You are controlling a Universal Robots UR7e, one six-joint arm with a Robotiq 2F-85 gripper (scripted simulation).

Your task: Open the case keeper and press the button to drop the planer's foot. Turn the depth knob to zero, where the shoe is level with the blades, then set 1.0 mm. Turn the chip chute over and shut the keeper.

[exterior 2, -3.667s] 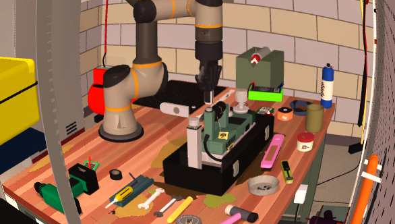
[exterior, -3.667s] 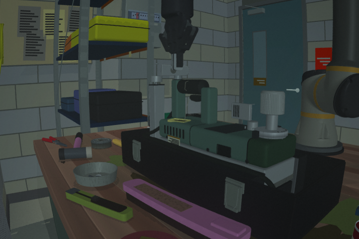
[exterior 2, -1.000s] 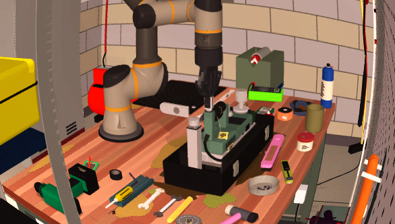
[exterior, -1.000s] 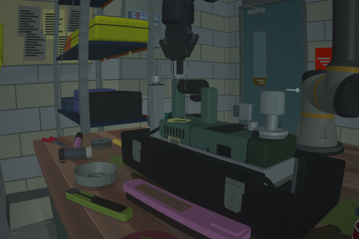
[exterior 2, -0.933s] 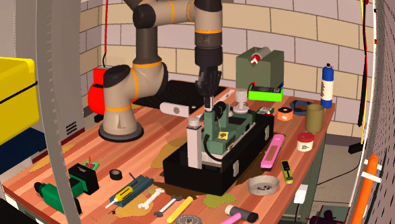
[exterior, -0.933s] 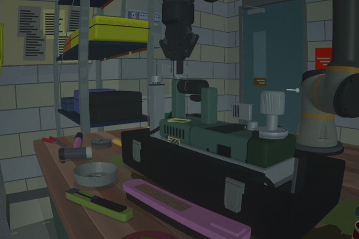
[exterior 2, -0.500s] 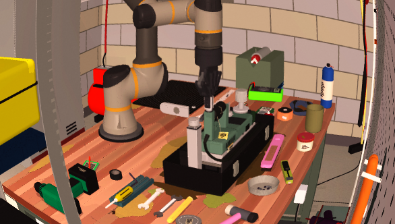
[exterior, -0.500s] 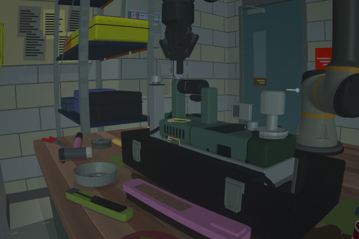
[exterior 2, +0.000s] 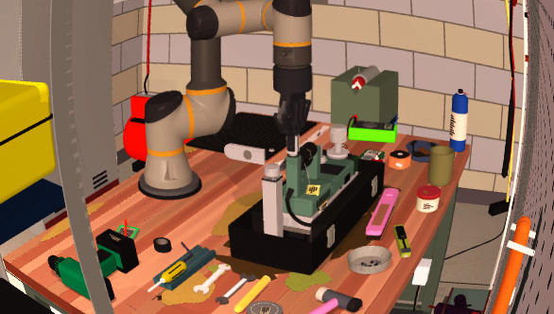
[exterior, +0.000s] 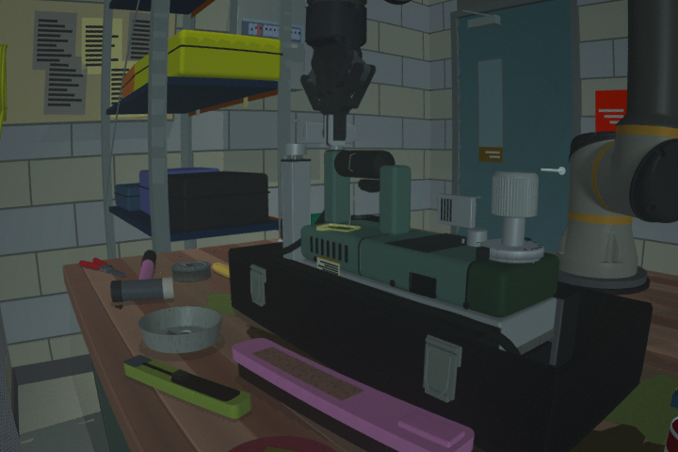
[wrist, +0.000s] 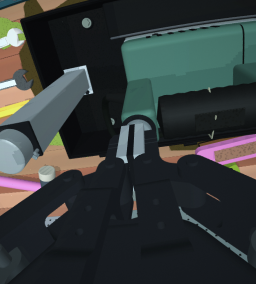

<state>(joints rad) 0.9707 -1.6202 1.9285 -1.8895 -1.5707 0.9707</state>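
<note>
The green planer [exterior: 425, 261] sits in the open black case [exterior: 436, 341] on the bench, its black handle grip [wrist: 211, 114] running along the top. My gripper [wrist: 130, 144] hangs straight down over the rear post of the handle with its fingers closed on nothing, their tips just above the round grey button [wrist: 138, 124] on the post top. The grey keeper bar [exterior: 295, 200] stands upright at the case's end beside the post. The ribbed depth knob [exterior: 514, 213] rises at the planer's far end, and the louvred chip chute [exterior: 456, 209] stands next to it.
Behind the case stand a shelf rack [exterior: 191, 122] with a yellow box and a dark door [exterior: 511, 122]. My arm's base [exterior: 607, 213] stands to the right. A pink sanding block [exterior: 345, 394], a green knife [exterior: 188, 386] and a metal dish [exterior: 180, 328] lie before the case.
</note>
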